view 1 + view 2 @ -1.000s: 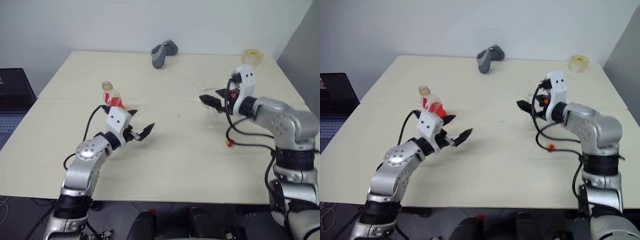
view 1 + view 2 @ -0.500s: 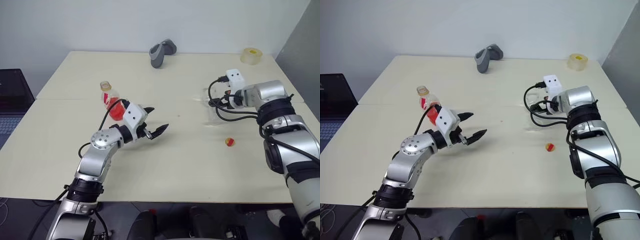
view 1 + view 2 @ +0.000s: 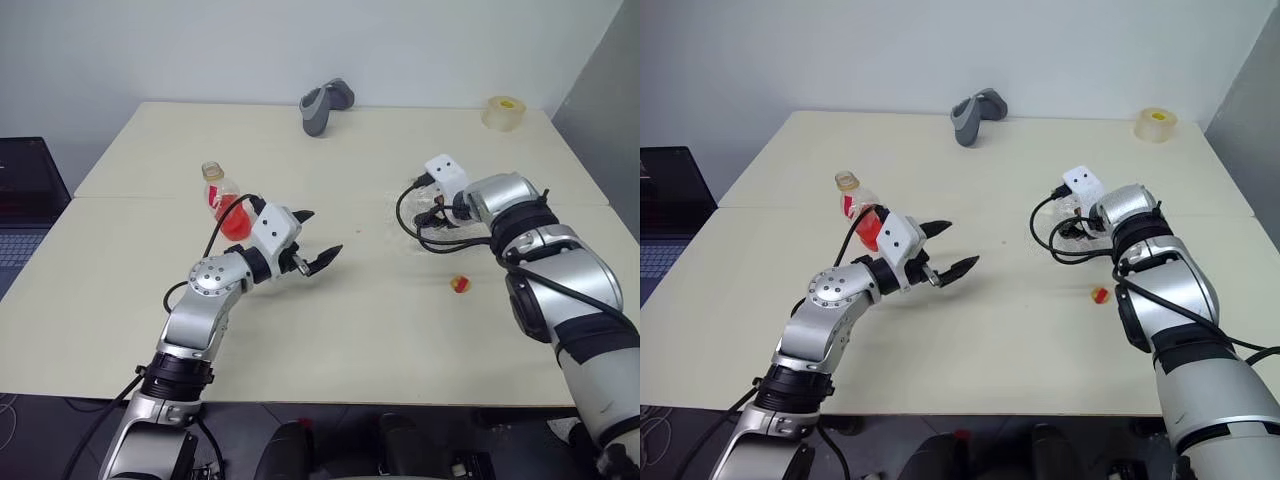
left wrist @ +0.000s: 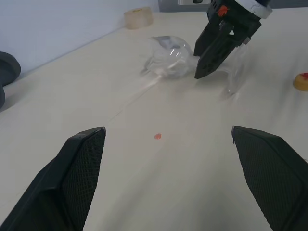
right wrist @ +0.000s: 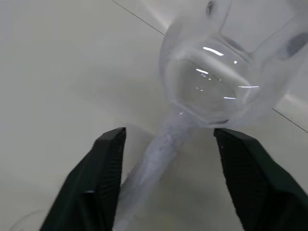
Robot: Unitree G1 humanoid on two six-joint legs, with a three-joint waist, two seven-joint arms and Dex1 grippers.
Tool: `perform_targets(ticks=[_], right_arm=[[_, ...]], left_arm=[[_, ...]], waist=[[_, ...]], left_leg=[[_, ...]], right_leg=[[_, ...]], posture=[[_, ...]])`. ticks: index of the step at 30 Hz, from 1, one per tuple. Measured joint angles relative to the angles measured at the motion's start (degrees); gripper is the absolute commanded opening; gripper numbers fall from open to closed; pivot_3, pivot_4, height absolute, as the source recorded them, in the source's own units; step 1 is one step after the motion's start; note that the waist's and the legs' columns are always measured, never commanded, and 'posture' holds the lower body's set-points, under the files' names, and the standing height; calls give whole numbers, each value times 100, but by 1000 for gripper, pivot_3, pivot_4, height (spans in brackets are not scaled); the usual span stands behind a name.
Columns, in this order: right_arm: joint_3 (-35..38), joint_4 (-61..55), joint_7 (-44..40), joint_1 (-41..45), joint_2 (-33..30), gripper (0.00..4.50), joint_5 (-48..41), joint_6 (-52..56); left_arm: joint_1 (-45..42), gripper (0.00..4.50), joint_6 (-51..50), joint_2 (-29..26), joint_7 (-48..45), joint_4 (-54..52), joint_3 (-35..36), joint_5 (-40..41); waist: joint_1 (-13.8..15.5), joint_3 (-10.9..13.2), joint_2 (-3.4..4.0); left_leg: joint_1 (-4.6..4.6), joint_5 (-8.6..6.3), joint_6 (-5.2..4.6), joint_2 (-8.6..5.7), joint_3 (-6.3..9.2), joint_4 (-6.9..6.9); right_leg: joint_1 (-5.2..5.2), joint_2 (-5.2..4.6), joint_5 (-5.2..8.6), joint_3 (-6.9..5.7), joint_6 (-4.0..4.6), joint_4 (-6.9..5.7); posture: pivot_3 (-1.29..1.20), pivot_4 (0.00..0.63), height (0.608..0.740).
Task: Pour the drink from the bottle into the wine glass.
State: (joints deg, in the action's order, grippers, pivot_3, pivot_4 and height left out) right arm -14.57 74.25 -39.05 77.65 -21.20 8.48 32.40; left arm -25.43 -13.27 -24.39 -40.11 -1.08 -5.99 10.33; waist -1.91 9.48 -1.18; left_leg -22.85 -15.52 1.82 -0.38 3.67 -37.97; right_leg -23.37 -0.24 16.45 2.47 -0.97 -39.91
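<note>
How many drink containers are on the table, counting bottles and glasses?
2. The bottle stands upright on the table's left side, behind the left pincer. The wine glass lies tipped on the right side, its stem between the right pincer's fingers.

A pale cream table (image 3: 360, 330) spreads under and around the left gripper (image 3: 312, 240), made of two tops joined along a seam that runs past both grippers. Beyond the right gripper (image 4: 204, 60) a plain white wall (image 3: 200, 50) rises at the table's far edge, and a grey panel (image 3: 605, 90) closes that side. Out past the left gripper sits a dark laptop (image 3: 25, 200). Light is even and soft.
</note>
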Motion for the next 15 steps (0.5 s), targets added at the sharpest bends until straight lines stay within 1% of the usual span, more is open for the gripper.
perform_targets(ticks=[6, 7, 15], right_arm=[[-472, 26, -854, 86, 7, 203, 615, -504], [-492, 26, -899, 86, 6, 150, 662, -577], [-691, -198, -1091, -7, -34, 150, 1050, -1515]], left_arm=[[-10, 4500, 15, 1, -4, 122, -1, -37], [-12, 4500, 20, 1, -4, 123, -1, -38], [-22, 4500, 23, -5, -5, 122, -1, -50]], waist=[[-6, 2, 3], [-6, 2, 3], [-7, 4, 7]], left_leg=[[-1, 0, 0, -1, 1, 0], [-1, 0, 0, 0, 1, 0], [-3, 0, 1, 0, 0, 1]], right_leg=[[-2, 0, 0, -3, 0, 1], [-2, 0, 0, -3, 0, 1], [-7, -1, 0, -1, 0, -1]], posture=[[0, 150, 740], [0, 150, 740], [0, 150, 740]])
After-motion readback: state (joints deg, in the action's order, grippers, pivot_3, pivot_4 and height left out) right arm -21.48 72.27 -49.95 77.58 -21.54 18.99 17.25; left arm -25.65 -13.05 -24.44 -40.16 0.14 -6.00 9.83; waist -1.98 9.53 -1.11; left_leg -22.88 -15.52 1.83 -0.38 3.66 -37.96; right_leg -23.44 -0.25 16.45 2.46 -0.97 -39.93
